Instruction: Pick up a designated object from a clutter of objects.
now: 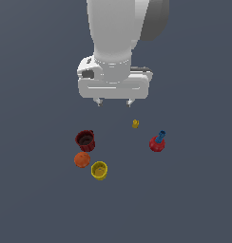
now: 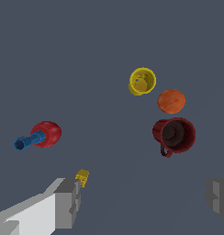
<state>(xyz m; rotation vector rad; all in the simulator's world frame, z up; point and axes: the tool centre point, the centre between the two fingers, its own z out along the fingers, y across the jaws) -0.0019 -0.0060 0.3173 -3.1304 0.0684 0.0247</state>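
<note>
Pincer (image 1: 114, 101) hung wide open and empty above the bench (image 1: 37, 199), gripping nothing. The blue piece (image 1: 160, 136) was the neck of the red bottle (image 1: 156, 144), well off toward the exterior view's right, so probably an awkward grab.

No readable text or labels anywhere
</note>
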